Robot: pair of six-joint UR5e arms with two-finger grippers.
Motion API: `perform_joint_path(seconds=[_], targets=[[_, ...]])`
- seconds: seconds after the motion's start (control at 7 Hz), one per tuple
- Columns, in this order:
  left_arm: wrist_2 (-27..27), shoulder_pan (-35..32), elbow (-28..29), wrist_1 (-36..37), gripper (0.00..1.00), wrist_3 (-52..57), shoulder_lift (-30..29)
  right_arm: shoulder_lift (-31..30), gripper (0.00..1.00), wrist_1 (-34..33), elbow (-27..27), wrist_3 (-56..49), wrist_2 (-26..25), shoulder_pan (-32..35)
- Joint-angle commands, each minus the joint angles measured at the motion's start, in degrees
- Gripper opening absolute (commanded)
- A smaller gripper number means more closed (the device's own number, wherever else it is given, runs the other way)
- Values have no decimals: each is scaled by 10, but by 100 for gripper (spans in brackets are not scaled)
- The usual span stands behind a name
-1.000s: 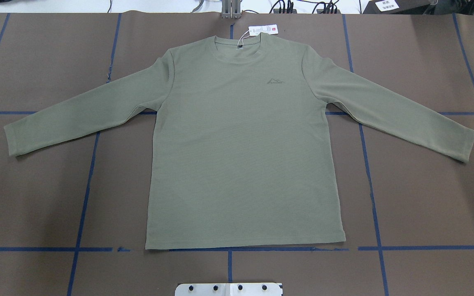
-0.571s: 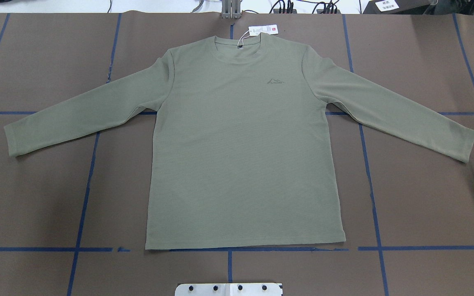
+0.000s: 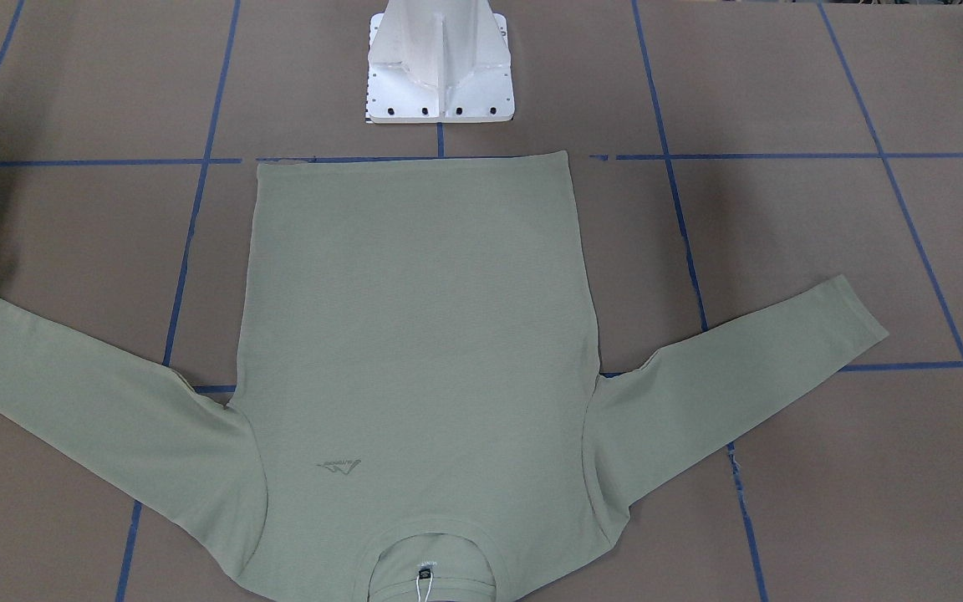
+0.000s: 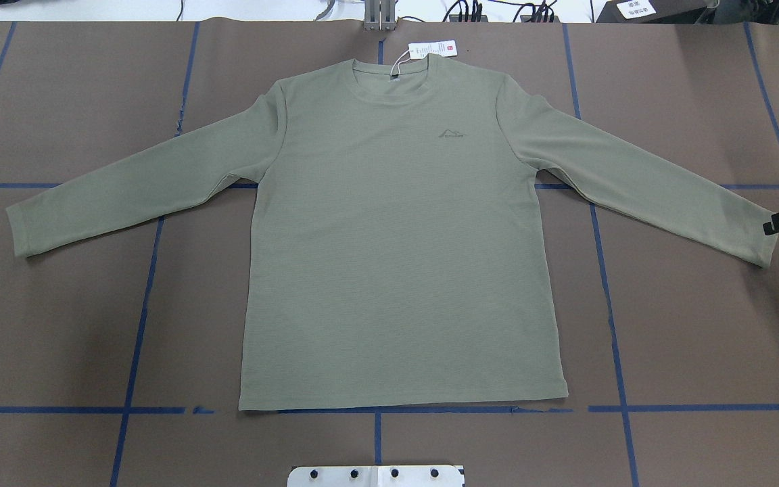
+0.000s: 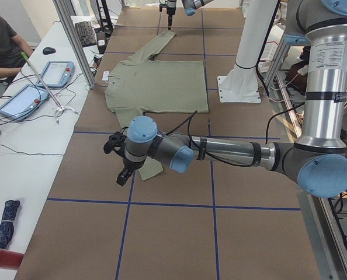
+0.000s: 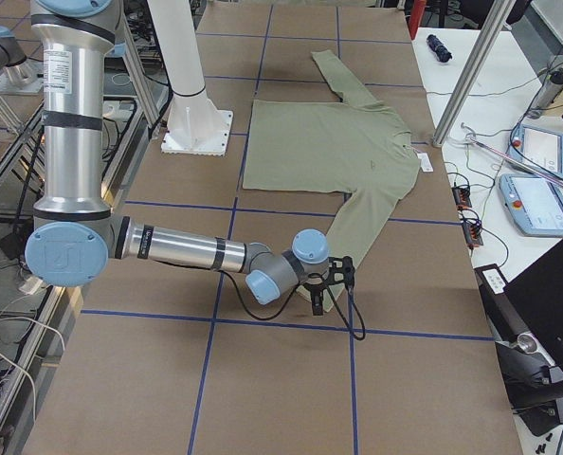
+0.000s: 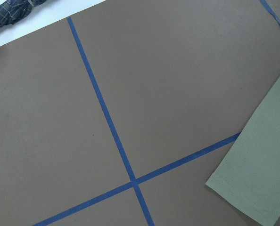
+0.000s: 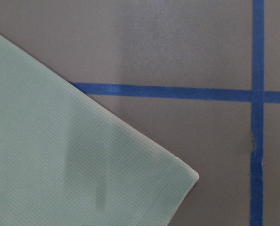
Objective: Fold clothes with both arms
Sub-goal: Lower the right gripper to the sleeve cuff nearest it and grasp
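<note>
Overhead exterior view, item: sage-green shirt (image 4: 396, 237), flat, face up, sleeves spread, collar far from the robot, hem toward its base. At right cuff (image 4: 758, 240): right end effector (image 4: 776, 225). Near left cuff (image 7: 253, 179): left end effector (image 5: 121, 175). Grip state of either: holding nothing; open or closed, cannot tell. Support: brown worktop (image 4: 58, 325). Hazards, judged: a pinch catching one cuff layer or none; uneven pulls dragging the body askew.

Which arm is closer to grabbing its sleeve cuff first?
Right. The right gripper is at one cuff of the shirt in the overhead view; the left gripper hangs short of the other cuff, outside that view.
</note>
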Motion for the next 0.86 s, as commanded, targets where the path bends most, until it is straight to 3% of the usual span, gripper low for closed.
perform_joint_path(seconds=[0.0,0.57,0.71], targets=[[0,0,-1,0,100,0,0,15,100,0,-23,0,-1,-10],[0,0,-4,0,100,0,-2,24,98,-6,-27,1,-1,-20],[0,0,-4,1,100,0,-3,24,80,-6,-27,2,1,-20]])
